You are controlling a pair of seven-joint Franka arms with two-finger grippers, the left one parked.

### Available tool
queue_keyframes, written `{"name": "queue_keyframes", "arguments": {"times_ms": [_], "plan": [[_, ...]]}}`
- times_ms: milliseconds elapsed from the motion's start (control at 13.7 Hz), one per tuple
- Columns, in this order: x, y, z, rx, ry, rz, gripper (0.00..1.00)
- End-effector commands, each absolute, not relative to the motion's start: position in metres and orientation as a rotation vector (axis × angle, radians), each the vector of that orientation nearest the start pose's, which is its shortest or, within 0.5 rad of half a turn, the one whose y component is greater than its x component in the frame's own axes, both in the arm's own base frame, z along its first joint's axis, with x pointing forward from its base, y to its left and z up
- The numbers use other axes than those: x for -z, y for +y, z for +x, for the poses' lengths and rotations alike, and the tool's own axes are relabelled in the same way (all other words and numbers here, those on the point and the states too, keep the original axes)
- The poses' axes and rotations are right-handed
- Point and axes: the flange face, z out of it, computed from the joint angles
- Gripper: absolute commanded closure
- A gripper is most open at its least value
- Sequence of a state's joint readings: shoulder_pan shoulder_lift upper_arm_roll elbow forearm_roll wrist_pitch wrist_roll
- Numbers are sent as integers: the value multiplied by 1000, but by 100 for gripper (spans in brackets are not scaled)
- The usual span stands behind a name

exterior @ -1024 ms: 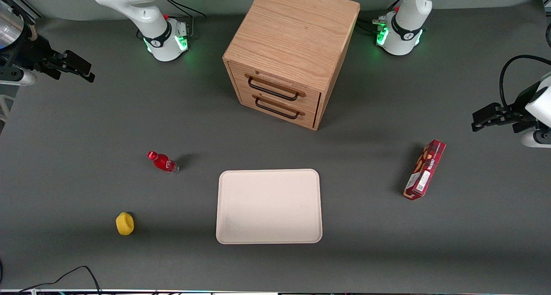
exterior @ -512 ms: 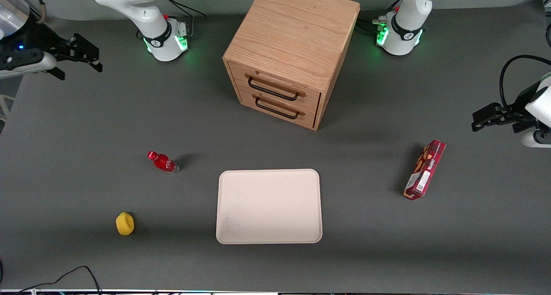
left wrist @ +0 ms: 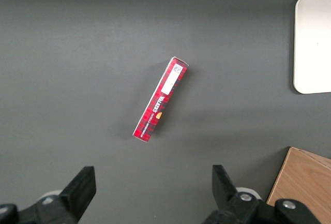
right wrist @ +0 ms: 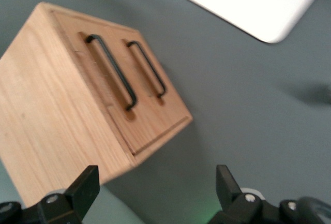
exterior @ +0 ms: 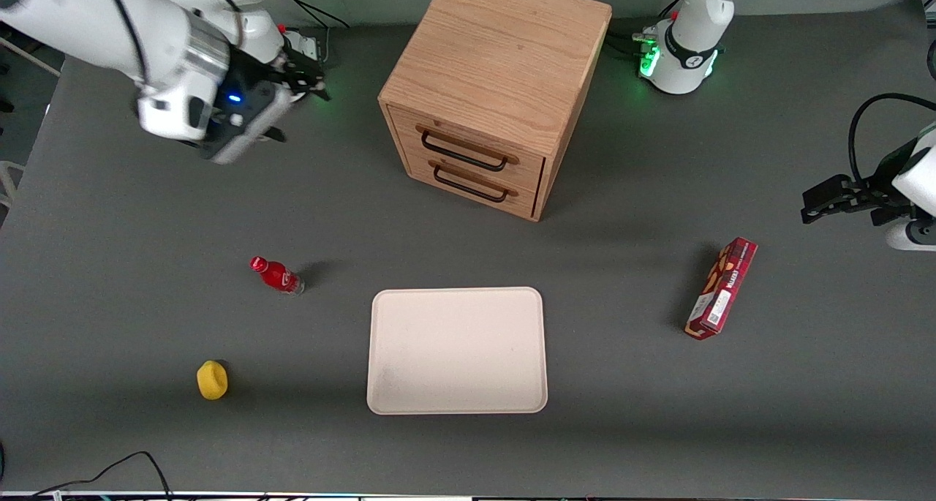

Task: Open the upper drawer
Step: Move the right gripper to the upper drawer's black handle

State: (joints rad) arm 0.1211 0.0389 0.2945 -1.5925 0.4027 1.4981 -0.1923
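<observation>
The oak cabinet [exterior: 504,55] stands at the table's middle, farther from the front camera than the tray. Its upper drawer [exterior: 479,144] is shut, with a black wire handle [exterior: 462,152]; the lower drawer [exterior: 475,181] just beneath it is shut too. My right gripper [exterior: 311,83] hangs above the table beside the cabinet, toward the working arm's end, well apart from it, open and empty. The right wrist view shows the open gripper [right wrist: 155,188], the upper drawer [right wrist: 98,81], its handle [right wrist: 111,71] and the lower drawer's handle [right wrist: 147,69].
A cream tray [exterior: 457,351] lies nearer the front camera than the cabinet. A red bottle [exterior: 276,274] and a yellow object [exterior: 212,379] lie toward the working arm's end. A red box [exterior: 722,287] lies toward the parked arm's end; the left wrist view also shows the box [left wrist: 160,100].
My right gripper has swung in from the table's edge at the working arm's end toward the cabinet. The drawers have not moved.
</observation>
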Motion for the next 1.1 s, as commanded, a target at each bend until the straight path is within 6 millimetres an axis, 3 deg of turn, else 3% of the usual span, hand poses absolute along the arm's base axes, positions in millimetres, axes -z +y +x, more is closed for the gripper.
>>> {"name": "queue_keyframes", "arguments": {"times_ms": [0,293,439,659,1024], "plan": [[-554,306,512,-265,-1050,-2424,0],[-477,375,518,-287,-1094,-2322,0],[-442,390,523,-304,-1128,-2327,0],[-415,413,518,-292,-1150,-2315,0],[-393,432,508,-286,-1152,-2311,0]]}}
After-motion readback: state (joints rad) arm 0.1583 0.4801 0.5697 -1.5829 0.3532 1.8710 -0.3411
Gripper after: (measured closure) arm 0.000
